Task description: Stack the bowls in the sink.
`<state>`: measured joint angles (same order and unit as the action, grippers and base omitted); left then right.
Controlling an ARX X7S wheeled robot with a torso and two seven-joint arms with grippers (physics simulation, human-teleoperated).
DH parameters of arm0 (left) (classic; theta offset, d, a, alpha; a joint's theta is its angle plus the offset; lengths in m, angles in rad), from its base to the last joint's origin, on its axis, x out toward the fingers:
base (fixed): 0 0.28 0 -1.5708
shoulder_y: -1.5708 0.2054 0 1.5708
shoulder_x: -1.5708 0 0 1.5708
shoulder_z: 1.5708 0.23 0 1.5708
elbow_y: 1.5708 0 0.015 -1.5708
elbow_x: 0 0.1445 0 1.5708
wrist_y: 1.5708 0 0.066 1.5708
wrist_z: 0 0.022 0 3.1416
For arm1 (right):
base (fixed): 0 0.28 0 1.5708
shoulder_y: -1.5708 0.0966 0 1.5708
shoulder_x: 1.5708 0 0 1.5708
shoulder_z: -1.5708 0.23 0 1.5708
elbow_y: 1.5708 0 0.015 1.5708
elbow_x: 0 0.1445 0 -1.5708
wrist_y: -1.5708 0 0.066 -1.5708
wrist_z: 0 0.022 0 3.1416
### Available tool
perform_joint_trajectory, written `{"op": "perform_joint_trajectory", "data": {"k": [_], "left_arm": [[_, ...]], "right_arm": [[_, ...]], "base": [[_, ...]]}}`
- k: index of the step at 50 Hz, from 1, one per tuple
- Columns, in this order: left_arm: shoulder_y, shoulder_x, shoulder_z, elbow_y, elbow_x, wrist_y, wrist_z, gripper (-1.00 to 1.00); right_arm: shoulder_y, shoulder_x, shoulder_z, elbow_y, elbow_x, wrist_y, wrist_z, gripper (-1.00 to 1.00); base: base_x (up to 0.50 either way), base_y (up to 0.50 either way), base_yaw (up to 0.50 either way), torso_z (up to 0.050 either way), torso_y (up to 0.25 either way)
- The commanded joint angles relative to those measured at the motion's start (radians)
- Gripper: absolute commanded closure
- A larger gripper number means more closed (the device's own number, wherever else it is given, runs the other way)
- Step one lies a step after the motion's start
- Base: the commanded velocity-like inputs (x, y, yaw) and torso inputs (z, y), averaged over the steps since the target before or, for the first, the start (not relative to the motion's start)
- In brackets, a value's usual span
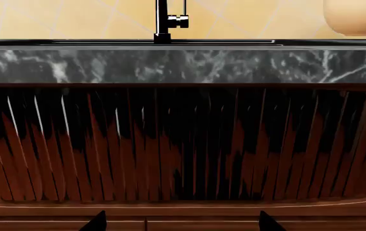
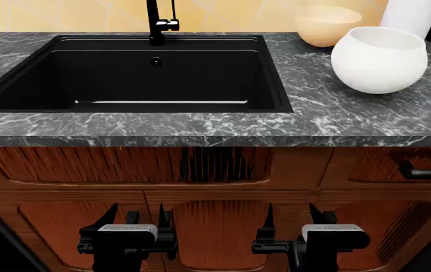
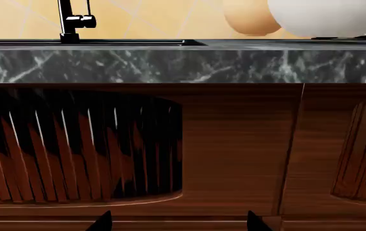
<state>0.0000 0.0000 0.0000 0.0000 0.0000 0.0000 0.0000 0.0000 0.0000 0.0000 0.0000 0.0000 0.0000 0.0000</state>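
A glossy white bowl (image 2: 379, 59) stands on the marble counter right of the black sink (image 2: 272, 85), and a pale tan bowl (image 2: 327, 25) sits behind it toward the wall. The right wrist view shows the white bowl (image 3: 327, 17) and tan bowl (image 3: 250, 17) above the counter edge; the left wrist view catches the tan bowl (image 1: 357, 17). Both arms hang low in front of the cabinet. My left gripper (image 2: 138, 218) and right gripper (image 2: 291, 218) are open, fingers wide apart, holding nothing. The left gripper (image 1: 179, 224) and right gripper (image 3: 177, 222) face the wooden front.
A tall black faucet (image 2: 158, 22) rises behind the basin, with a drain hole (image 2: 156, 62) on the back wall. A tall white cylinder (image 2: 412, 16) stands at the back right. The marble counter edge (image 2: 200, 136) overhangs ribbed wooden cabinet doors; a black handle (image 2: 427, 173) sticks out at right.
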Motion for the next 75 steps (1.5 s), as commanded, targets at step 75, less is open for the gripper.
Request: {"op": "perform_joint_trajectory", "data": {"k": [75], "left_arm": [[-0.017, -0.120, 0.150, -0.018, -0.101, 0.008, -0.123, -1.00]], "right_arm": [[0.013, 0.118, -0.151, 0.036, 0.108, -0.024, 0.132, -1.00]], "base": [[0.00, -0.38, 0.00, 0.000, 0.000]]}}
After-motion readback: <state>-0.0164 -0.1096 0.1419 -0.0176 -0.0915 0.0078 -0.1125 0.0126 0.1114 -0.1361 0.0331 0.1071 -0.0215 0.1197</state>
